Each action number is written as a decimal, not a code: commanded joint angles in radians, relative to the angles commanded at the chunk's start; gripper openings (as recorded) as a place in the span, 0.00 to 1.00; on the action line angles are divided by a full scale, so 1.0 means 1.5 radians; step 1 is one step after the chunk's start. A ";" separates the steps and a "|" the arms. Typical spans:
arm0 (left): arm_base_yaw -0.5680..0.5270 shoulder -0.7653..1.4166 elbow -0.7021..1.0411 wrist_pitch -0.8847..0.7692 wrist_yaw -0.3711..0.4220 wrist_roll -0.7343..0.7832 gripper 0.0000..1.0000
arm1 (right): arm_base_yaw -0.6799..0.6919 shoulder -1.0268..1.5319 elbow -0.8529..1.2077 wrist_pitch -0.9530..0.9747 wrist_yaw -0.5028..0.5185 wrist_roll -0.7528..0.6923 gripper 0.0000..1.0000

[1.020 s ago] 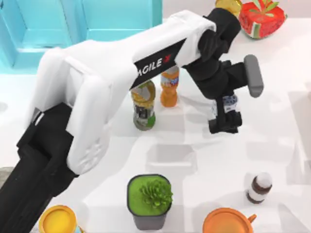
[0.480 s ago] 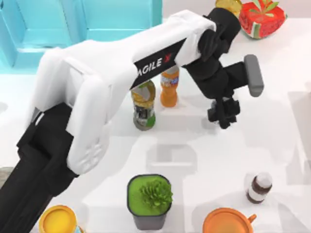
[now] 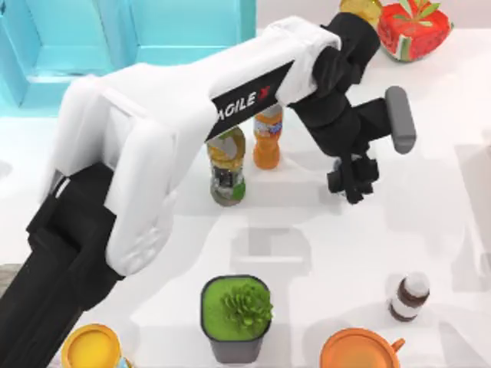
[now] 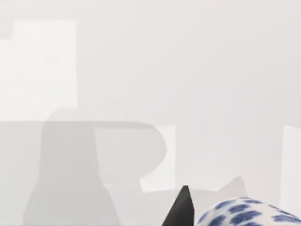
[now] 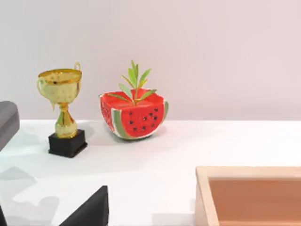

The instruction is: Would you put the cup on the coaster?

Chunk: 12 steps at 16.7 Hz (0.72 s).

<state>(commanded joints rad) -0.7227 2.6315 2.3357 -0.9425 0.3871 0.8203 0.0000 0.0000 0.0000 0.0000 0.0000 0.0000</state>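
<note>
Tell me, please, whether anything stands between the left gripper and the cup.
Nothing visible does. The left gripper sits right at the cup, which shows close up in the left wrist view with bare table beyond it.

1. A rendered tabletop test scene stood before a plain pale wall, its white table (image 3: 430, 230) unmarked.
2. Unrelated props crowded it: gold trophy (image 5: 62, 112), watermelon planter (image 5: 133, 113), drink bottles (image 3: 228, 167), potted succulent (image 3: 236, 316).
</note>
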 joint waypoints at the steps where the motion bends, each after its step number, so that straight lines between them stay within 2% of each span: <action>1: 0.000 0.000 0.000 0.000 0.000 0.000 0.00 | 0.000 0.000 0.000 0.000 0.000 0.000 1.00; 7: -0.003 -0.021 -0.016 -0.001 0.002 -0.008 0.00 | 0.000 0.000 0.000 0.000 0.000 0.000 1.00; 12: 0.007 -0.183 -0.150 0.001 0.009 -0.076 0.00 | 0.000 0.000 0.000 0.000 0.000 0.000 1.00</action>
<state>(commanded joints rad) -0.7115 2.3573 2.1105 -0.9405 0.4000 0.7059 0.0000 0.0000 0.0000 0.0000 0.0000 0.0000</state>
